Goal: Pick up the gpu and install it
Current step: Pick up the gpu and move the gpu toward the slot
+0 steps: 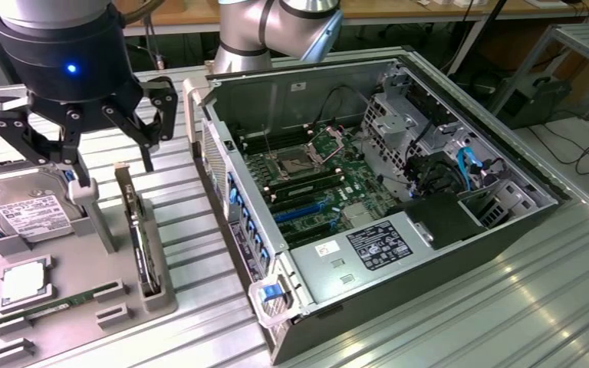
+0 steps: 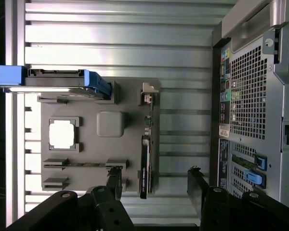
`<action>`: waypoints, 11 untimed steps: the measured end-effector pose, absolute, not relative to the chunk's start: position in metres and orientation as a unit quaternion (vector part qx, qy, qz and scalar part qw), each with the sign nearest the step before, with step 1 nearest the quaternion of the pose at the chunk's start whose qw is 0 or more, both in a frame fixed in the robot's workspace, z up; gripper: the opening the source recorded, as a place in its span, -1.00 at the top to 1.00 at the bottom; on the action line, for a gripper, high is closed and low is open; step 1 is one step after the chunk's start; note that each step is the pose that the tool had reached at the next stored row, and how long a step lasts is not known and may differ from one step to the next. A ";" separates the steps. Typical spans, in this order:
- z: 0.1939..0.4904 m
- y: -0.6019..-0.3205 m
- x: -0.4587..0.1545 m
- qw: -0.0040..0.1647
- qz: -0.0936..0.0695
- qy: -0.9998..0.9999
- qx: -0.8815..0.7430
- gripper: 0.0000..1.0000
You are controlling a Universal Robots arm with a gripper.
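Note:
The gpu [image 1: 137,230] stands edge-on in a slot along one side of the grey holder tray [image 1: 156,303], its metal bracket end toward the back. In the wrist view the gpu [image 2: 145,159] is a thin dark strip on the tray [image 2: 91,144]. My gripper [image 1: 113,175] hangs open well above the gpu and holds nothing. From the wrist, my gripper [image 2: 155,183] has one finger on each side of the card's line. The open computer case [image 1: 376,176] lies at the exterior view's right, its motherboard [image 1: 310,180] exposed.
On the tray are a silver hard drive [image 1: 24,211] in a blue-ended bracket, a CPU [image 1: 24,280] and a RAM stick [image 1: 54,304]. The case's rear panel [image 2: 250,96] stands close beside the tray. A ribbed metal table [image 1: 499,307] carries everything.

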State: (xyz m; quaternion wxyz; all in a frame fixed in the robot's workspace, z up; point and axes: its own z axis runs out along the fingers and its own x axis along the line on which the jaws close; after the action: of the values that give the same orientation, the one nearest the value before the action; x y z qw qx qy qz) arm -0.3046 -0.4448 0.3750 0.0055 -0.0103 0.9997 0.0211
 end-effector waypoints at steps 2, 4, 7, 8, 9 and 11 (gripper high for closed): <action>0.373 -0.445 -0.305 0.005 0.021 1.000 -0.011 -0.33; 0.371 -0.445 -0.305 0.005 0.021 1.000 -0.012 -0.33; 0.370 -0.445 -0.305 0.005 0.021 1.000 -0.012 -0.33; 0.370 -0.445 -0.305 0.005 0.021 1.000 -0.013 -0.33; 0.370 -0.445 -0.305 0.005 0.021 1.000 -0.013 -0.33; 0.369 -0.445 -0.305 0.005 0.021 1.000 -0.013 -0.33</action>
State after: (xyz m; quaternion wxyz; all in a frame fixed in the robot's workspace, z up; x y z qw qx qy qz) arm -0.3046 -0.4448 0.3694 0.0054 -0.0132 0.9997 0.0211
